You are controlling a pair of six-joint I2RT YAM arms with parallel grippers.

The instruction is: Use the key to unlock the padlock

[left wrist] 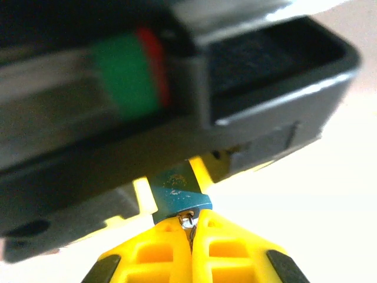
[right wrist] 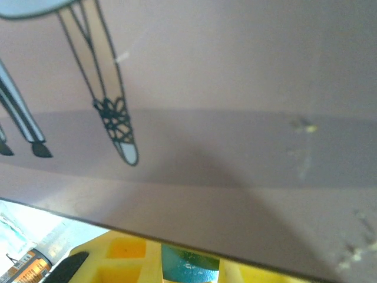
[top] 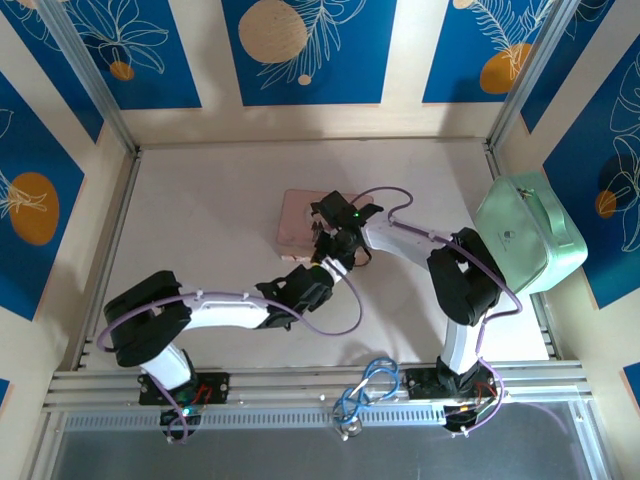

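The left gripper [left wrist: 189, 223] is pinching a silvery bit [left wrist: 187, 220] (shackle or key, too blurred to tell) at the near end of the padlock [left wrist: 177, 192], while the right gripper [left wrist: 172, 183] is flanking its teal body.

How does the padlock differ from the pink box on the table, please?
The padlock is teal and tiny; the pink box is far larger. The padlock is held in the right pincer; the pink box lies flat on the table. The pink box bears a drawing; the padlock looks plain.
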